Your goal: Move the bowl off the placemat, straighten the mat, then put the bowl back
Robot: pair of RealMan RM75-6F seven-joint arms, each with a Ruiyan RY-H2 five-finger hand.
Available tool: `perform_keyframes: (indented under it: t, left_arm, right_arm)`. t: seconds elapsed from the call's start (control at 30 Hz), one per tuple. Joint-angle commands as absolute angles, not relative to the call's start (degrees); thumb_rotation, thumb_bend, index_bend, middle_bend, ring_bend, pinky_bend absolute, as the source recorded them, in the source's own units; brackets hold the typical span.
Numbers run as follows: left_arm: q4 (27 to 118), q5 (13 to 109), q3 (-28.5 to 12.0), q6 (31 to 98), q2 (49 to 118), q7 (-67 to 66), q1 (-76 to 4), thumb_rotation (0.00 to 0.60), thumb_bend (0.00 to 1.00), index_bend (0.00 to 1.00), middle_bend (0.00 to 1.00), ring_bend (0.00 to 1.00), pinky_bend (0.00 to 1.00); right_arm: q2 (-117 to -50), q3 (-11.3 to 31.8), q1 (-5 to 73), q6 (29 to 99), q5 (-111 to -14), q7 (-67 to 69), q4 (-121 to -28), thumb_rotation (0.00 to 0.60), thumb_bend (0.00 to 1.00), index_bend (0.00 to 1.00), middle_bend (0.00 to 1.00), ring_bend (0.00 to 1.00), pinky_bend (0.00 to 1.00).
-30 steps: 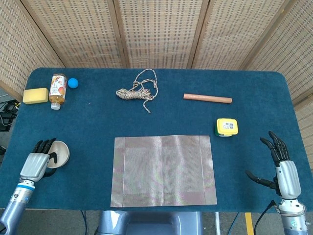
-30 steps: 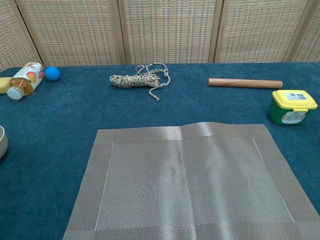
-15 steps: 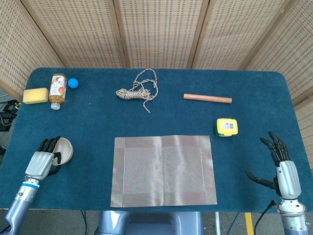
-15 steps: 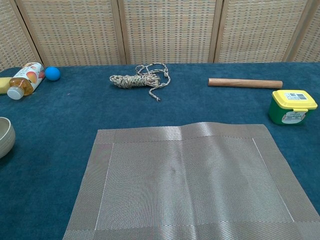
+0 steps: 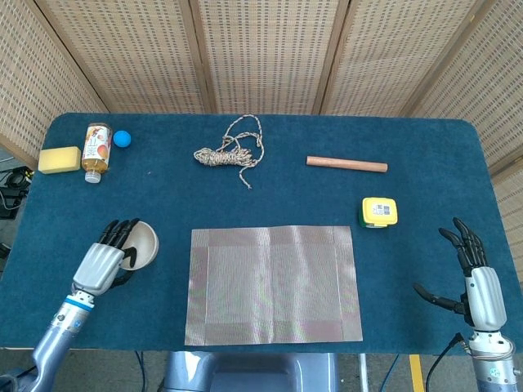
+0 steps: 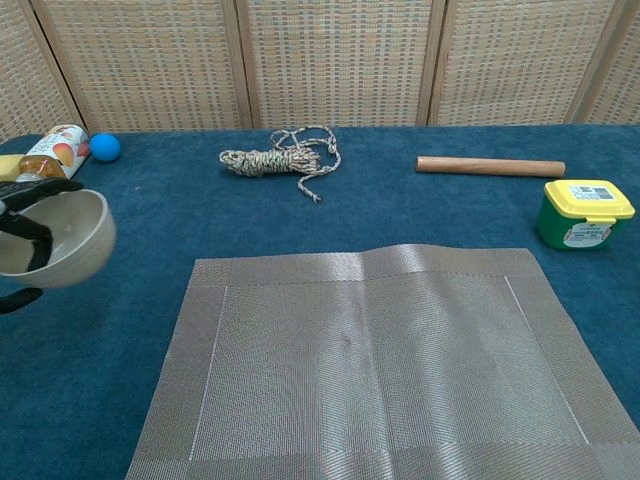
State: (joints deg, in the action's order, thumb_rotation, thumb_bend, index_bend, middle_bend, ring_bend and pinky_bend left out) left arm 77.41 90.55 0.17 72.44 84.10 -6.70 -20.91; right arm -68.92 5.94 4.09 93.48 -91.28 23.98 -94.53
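- Head view: left hand (image 5: 104, 260) grips the bowl (image 5: 140, 246) by its rim, just left of the placemat (image 5: 273, 284), which lies flat and square to the table edge. Right hand (image 5: 476, 279) at the far right, fingers spread, holding nothing.
- Chest view: bowl (image 6: 62, 240) tilted, raised above the blue table (image 6: 400, 210), dark fingers (image 6: 35, 187) over its rim; mat (image 6: 380, 365) bare.

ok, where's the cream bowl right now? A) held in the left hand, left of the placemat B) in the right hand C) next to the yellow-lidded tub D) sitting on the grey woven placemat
A: the left hand grips the cream bowl, tilted and clear of the grey woven placemat to its right.
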Motion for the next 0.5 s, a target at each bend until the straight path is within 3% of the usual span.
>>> perform_keyframes:
  t: [0.03, 0.23, 0.5]
  left_arm:
    - [84.58, 92.68, -1.73, 69.42, 85.7, -13.81, -25.19, 0.6, 0.44, 0.7, 0.0, 0.0, 0.0]
    - [90.38, 89.91, -4.15, 61.8, 91.65, -24.87, -30.35, 0.6, 0.44, 0.69, 0.0, 0.0, 0.0]
    - [90.41, 83.96, -6.16, 55.31, 101.03, -34.46, -35.18, 0.6, 0.44, 0.69, 0.0, 0.0, 0.0]
  right_arm:
    - [-68.41, 6.29, 4.0, 93.62, -90.79, 24.9, -94.73, 0.6, 0.24, 0.16, 0.0, 0.0, 0.0]
    - [-67.45, 6.71, 3.85, 93.69, -90.15, 26.91, -94.98, 0.6, 0.24, 0.16, 0.0, 0.0, 0.0]
    - [-66.9, 6.78, 3.85, 93.26, -89.79, 28.22, -94.95, 0.6, 0.24, 0.16, 0.0, 0.0, 0.0]
